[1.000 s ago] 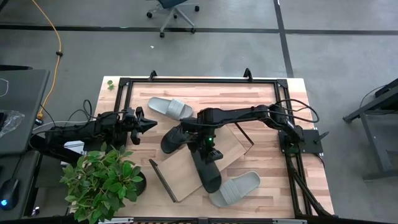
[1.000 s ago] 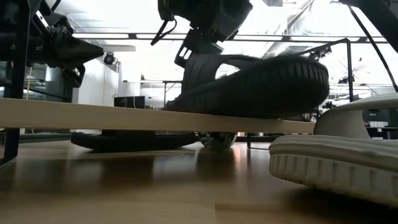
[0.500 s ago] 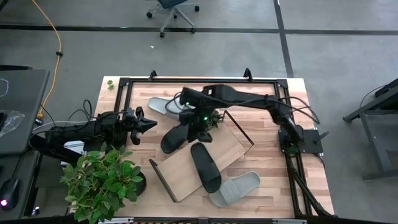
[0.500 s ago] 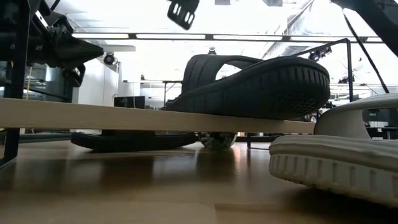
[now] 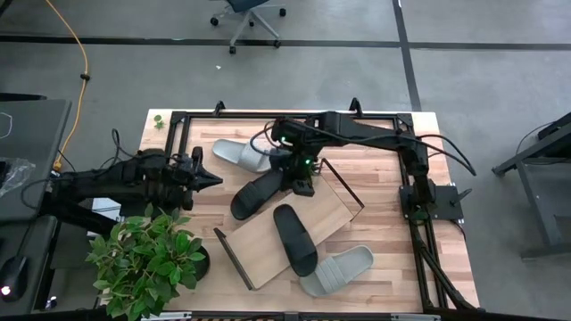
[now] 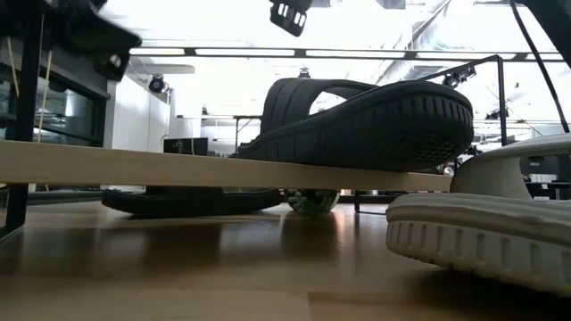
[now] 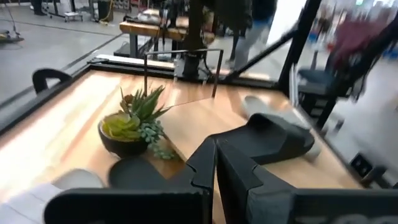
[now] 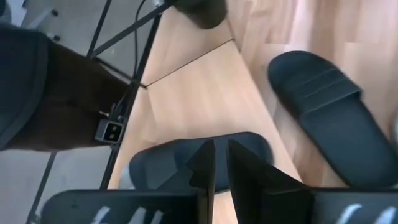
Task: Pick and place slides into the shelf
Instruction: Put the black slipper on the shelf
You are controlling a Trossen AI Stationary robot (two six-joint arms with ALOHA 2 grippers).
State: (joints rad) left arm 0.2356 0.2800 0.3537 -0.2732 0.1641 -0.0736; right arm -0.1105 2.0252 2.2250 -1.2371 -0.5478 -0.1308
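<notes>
One black slide (image 5: 294, 239) lies sole-down on the shelf plank (image 5: 330, 209), seen in the low view as the slide (image 6: 375, 120) on the plank (image 6: 178, 167). The other black slide (image 5: 257, 193) lies on the table beside the shelf's far-left end. One grey slide (image 5: 243, 153) lies at the far side and another (image 5: 337, 270) near the front. My right gripper (image 5: 300, 181) hovers above the plank's far end, fingers together (image 8: 219, 158), holding nothing. My left gripper (image 5: 212, 178) is shut and empty at the table's left.
A small succulent in a dark bowl (image 7: 127, 127) stands by the shelf's far end, close under my right arm. A big leafy pot plant (image 5: 147, 259) fills the near-left corner. Black rails (image 5: 285, 114) frame the tabletop.
My right gripper has come off the black slide on the shelf, risen well clear and moved toward the far edge, turning as it went. The slide stays flat on the plank. My left gripper has lifted a little at the table's left.
</notes>
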